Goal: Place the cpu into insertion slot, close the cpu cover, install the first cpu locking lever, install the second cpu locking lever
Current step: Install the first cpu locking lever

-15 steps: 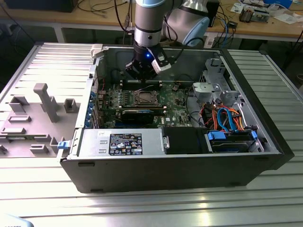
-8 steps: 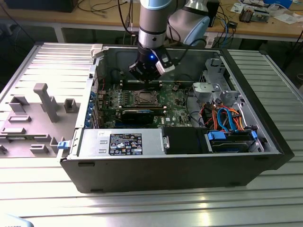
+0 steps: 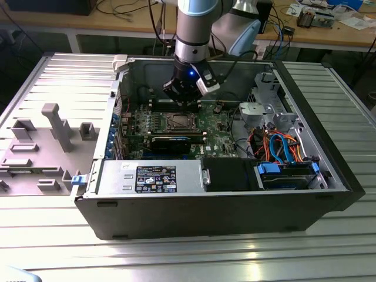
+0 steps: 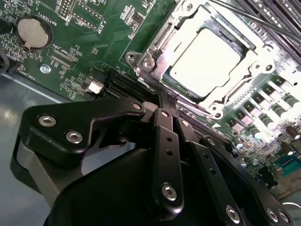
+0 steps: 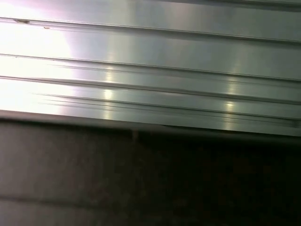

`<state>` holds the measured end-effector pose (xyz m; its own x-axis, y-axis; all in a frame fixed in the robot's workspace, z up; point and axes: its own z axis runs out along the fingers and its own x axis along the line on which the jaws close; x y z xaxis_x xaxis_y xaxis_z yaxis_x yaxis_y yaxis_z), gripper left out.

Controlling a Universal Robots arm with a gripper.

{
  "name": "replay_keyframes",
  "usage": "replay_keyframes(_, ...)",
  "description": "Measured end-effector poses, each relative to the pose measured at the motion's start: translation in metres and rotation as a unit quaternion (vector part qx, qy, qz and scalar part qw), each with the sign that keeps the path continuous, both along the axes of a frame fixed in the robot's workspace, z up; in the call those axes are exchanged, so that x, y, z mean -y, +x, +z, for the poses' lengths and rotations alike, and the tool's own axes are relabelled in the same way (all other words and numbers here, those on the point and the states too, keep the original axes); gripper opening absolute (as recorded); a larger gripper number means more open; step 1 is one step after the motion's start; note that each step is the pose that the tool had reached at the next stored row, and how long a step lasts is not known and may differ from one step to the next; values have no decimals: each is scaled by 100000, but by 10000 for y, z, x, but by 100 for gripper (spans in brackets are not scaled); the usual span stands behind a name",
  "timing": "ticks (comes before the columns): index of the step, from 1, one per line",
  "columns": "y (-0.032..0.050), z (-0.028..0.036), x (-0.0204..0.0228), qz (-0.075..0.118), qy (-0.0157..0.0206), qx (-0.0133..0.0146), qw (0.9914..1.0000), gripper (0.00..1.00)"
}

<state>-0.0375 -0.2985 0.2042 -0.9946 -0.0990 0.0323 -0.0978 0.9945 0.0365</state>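
1. The gripper hangs just above the motherboard, its black fingers drawn together to a narrow tip with nothing between them; in the exterior view the gripper sits just beyond the far edge of the socket, inside the open computer case.
2. The fingertips point at the far edge of the cpu cover, close to it; whether they touch it I cannot tell.
3. The cpu already lies in its socket, its pale metal top showing through the square opening of the cover, which lies flat around it.
4. In the exterior view the cpu sits near the middle of the green motherboard, with a long black card just on its near side.
5. Judged from its look, the cover is a thin, stiff, springy metal plate, smooth and likely slippery; its edges and corner tabs seem the places to press or catch, not the chip's top.
6. The chip looks light, rigid and delicate, so sideways force on it seems risky.
7. A coin battery lies well apart on the board.
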Motion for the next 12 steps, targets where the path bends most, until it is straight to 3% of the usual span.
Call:
replay_keyframes(6, 27, -29, -4, 148, 131, 66, 100000, 11)
replay_keyframes(12, 32, -26, -7, 468, 18, 8, 99999, 11)
